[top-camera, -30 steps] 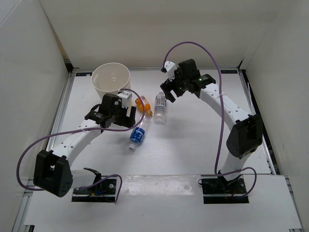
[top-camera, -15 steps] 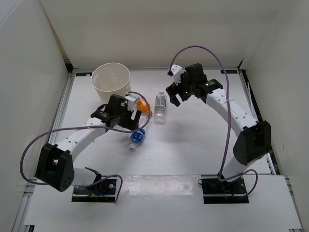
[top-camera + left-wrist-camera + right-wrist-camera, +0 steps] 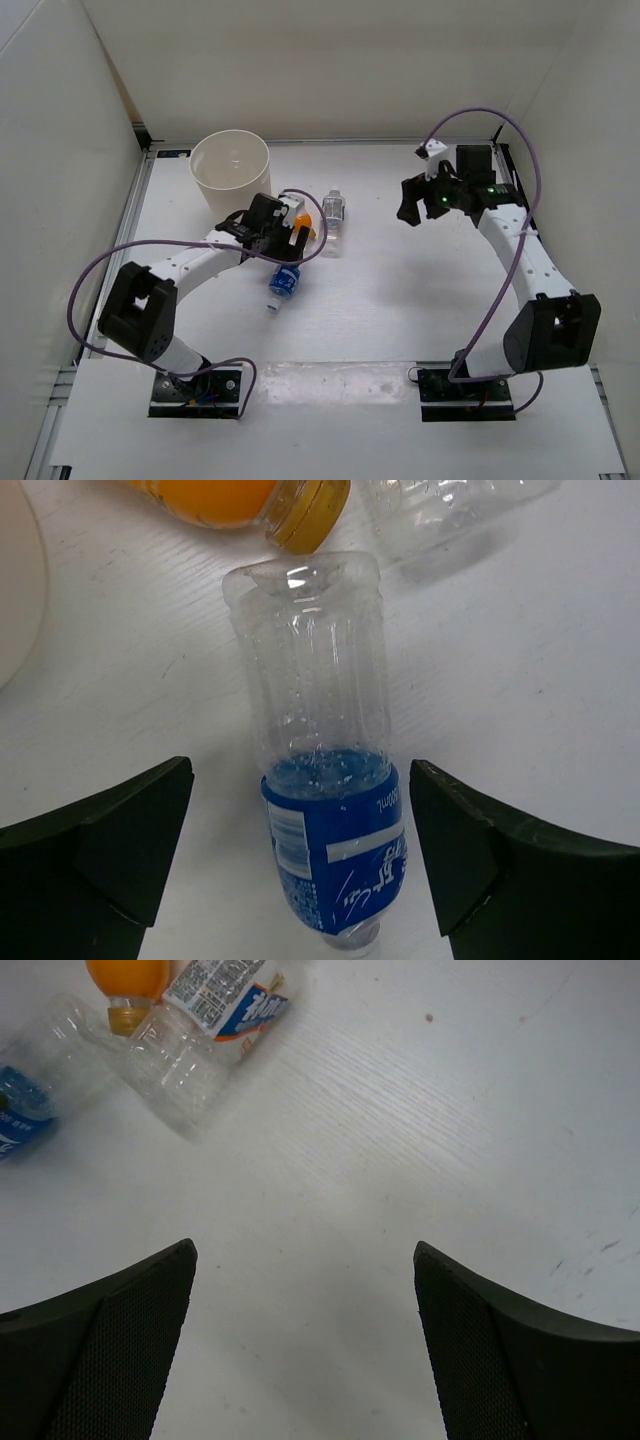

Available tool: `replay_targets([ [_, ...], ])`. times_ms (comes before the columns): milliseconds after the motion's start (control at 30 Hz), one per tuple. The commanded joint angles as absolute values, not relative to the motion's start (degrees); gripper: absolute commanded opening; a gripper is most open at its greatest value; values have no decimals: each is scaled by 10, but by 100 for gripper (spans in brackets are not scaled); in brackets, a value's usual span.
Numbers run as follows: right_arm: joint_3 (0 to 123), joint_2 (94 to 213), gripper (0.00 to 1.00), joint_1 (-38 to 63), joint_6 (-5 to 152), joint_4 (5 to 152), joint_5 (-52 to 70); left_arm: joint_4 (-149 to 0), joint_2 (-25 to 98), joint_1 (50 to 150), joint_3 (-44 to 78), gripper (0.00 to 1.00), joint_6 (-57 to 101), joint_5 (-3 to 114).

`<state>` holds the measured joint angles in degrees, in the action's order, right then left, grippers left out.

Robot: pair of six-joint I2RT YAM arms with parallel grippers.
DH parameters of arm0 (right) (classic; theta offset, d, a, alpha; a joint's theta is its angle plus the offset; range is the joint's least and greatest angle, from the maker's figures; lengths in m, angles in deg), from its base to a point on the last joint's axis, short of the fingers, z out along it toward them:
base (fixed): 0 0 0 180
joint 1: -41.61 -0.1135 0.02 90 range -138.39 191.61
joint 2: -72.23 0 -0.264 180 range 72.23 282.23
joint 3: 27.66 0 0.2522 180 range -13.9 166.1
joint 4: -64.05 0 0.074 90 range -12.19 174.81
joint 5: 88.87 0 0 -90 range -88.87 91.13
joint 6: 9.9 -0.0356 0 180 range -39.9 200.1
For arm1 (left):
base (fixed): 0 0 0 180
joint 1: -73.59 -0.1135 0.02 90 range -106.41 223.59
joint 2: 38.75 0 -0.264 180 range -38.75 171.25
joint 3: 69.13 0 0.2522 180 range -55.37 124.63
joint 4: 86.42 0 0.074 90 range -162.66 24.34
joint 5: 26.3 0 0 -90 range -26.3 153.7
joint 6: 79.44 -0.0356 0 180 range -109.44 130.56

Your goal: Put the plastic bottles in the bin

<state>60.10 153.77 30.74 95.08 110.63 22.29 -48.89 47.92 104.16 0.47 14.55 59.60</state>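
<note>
white tabletop (image 3: pixel 520 680), blue-label bottle (image 3: pixel 325 780) flat between the spread fingers (image 3: pixel 110 850) of the open left hand (image 3: pixel 300 770), seemingly untouched

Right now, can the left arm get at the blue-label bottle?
Probably yes. The left gripper is open and, in its wrist view, the blue-label bottle lies on the table between the jaws with nothing in the way.

A robotics lab cell: bare white panels (image 3: pixel 300 70) enclose a white table (image 3: pixel 400 290) with bolted arms (image 3: pixel 520 248).
</note>
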Motion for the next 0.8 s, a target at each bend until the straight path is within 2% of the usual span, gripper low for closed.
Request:
replay_targets([
  [0,580,1499,90,348,921,1106,284,-520,504,1048,30,100,167,598],
  [400,532,1419,90,432,919,1156,306,-485,618,1065,92,100,223,618],
  [633,538,1422,90,456,954,1196,328,-434,686,1101,159,92,243,658],
  [767,544,1441,90,474,967,1200,357,-404,700,1115,180,83,237,671],
])
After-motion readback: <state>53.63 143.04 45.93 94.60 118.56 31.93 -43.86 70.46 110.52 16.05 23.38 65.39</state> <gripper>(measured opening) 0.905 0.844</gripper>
